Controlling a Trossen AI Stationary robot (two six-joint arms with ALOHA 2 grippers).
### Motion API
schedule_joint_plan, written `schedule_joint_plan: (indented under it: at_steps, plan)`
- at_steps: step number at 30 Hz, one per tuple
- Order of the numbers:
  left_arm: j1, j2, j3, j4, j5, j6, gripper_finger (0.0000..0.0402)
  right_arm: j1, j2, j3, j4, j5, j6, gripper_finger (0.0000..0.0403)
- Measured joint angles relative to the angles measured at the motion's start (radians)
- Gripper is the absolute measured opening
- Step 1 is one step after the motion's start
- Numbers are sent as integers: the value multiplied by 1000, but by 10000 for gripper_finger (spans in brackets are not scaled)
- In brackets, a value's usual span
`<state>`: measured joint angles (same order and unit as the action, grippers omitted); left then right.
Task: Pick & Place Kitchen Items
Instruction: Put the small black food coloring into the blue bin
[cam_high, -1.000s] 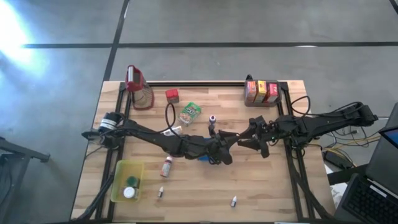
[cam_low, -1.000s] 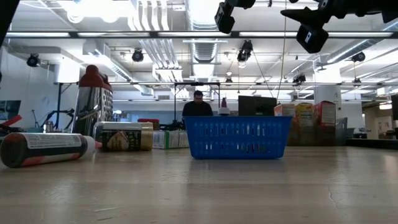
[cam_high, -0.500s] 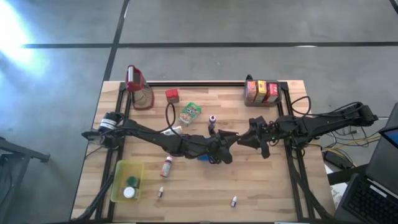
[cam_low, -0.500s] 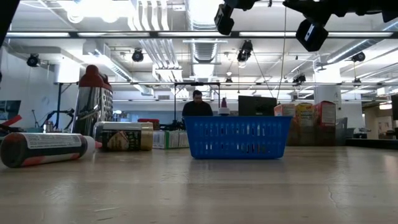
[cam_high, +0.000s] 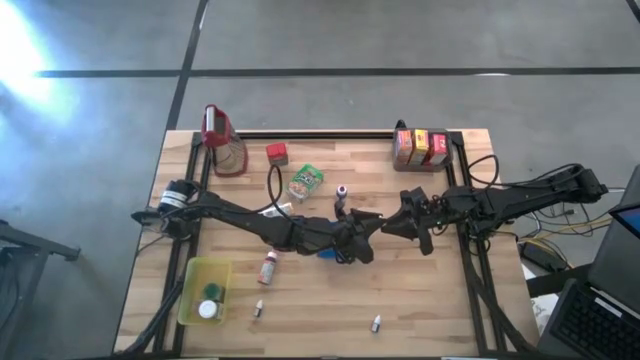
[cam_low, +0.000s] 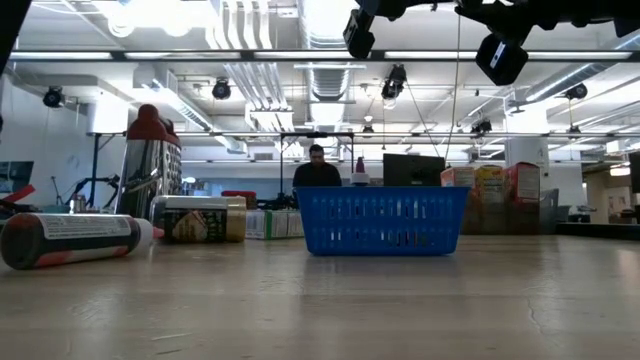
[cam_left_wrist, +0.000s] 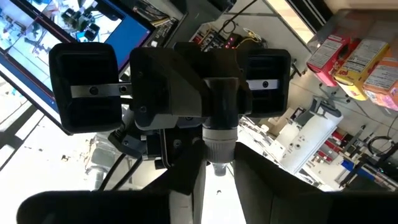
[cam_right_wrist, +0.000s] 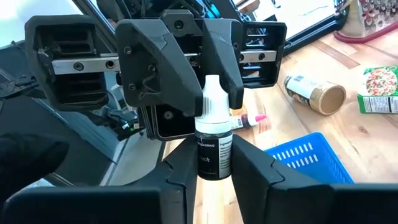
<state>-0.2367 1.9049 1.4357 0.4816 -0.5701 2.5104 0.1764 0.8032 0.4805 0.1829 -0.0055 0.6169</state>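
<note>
At mid-table we saw the left gripper (cam_high: 358, 232) clenched on a small white-capped bottle (cam_right_wrist: 212, 127), held above the blue tray (cam_low: 381, 220). Facing it, the right gripper (cam_high: 385, 227) had also clamped the same bottle, both sets of fingers meeting there.

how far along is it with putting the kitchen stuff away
Early. Done: two round items sit in the yellow bin. In hand: a white-capped bottle, gripped by both the left gripper and right gripper near the blue basket. Left: red carton, green packet, several small bottles, all loose; the back-corner cartons stand in a dark bin.
</note>
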Motion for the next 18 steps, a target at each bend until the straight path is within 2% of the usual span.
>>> schedule_joint_plan:
  at_steps: [6, 10, 18]
  plan:
    - [-1, 0, 0, 10, -6, -40, 121, 0, -1, 0, 5, -2, 0, 69]
    - [-2, 0, 0, 14, -47, -92, 153, -1, -2, 0, 7, -1, 0, 75]
    - [-3, -57, -2, 14, -108, -564, 181, -1, -3, 0, -33, -3, 0, 65]
